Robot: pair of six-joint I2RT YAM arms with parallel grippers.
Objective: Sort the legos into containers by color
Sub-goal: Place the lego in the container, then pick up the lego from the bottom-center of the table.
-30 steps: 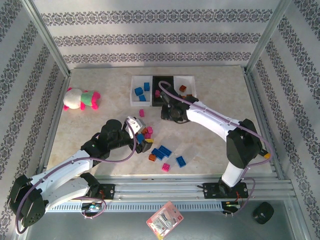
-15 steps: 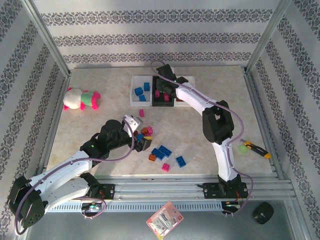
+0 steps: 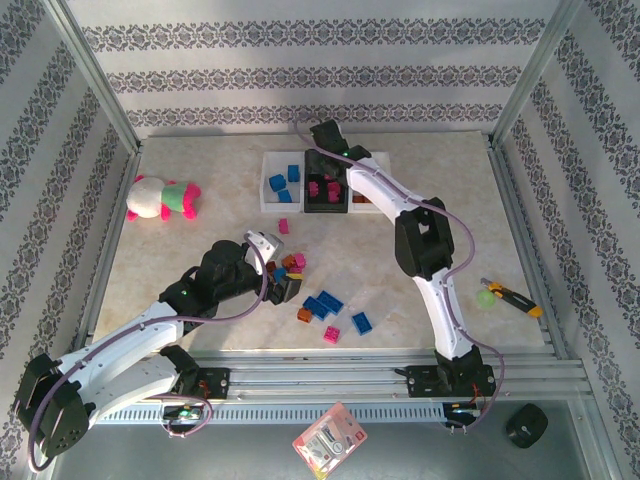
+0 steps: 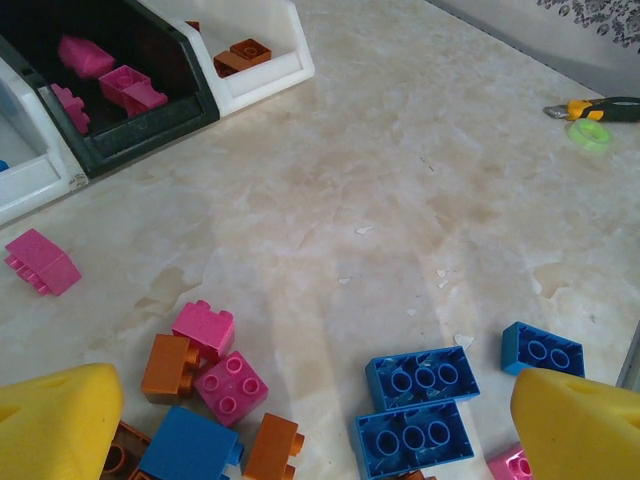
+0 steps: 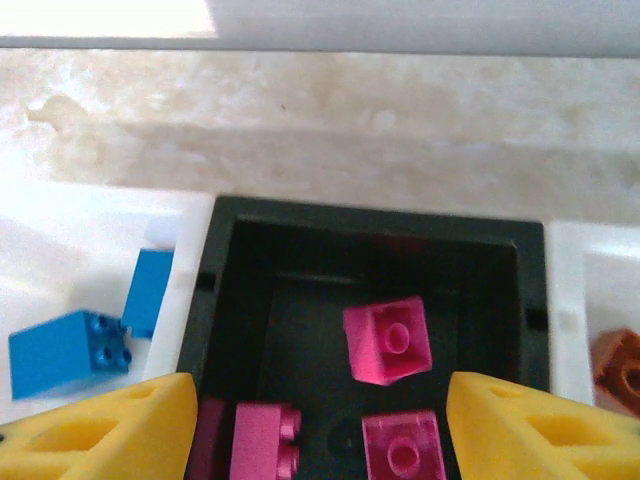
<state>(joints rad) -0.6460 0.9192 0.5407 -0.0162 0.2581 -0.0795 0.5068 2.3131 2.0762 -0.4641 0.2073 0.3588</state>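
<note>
**Mia:** What is in the trays?

**Ben:** Three trays sit in a row at the far side of the table (image 3: 450, 200), touching side to side. The left tray (image 5: 80, 240) is white and has blue bricks (image 5: 70, 352) in it. The black tray (image 5: 370, 215) in the middle has pink bricks (image 5: 388, 340). The right tray (image 4: 262, 82) is white and holds an orange brick (image 4: 245, 52).

**Mia:** Which way do the trays point?

**Ben:** In the top view, each one's long side runs away from the arms.

**Mia:** Where are the other bricks?

**Ben:** Loose on the table, nearer the arms. A lone pink one (image 3: 283, 226) lies just in front of the left tray. Then comes a heap (image 4: 230, 385) of pink, orange and blue. Right of it, two long blue ones (image 4: 422, 378) lie flat and side by side. Their long sides go left to right in the left wrist view. A shorter blue one (image 4: 541, 349) lies apart, farther right.

**Mia:** And the grippers?

**Ben:** The left gripper (image 4: 320, 440) hangs well above the loose bricks, fingers spread wide, holding nothing. The right gripper (image 5: 320, 430) is over the black tray. Its fingers are apart, with nothing between them. The pink bricks lie in the tray below.
</note>
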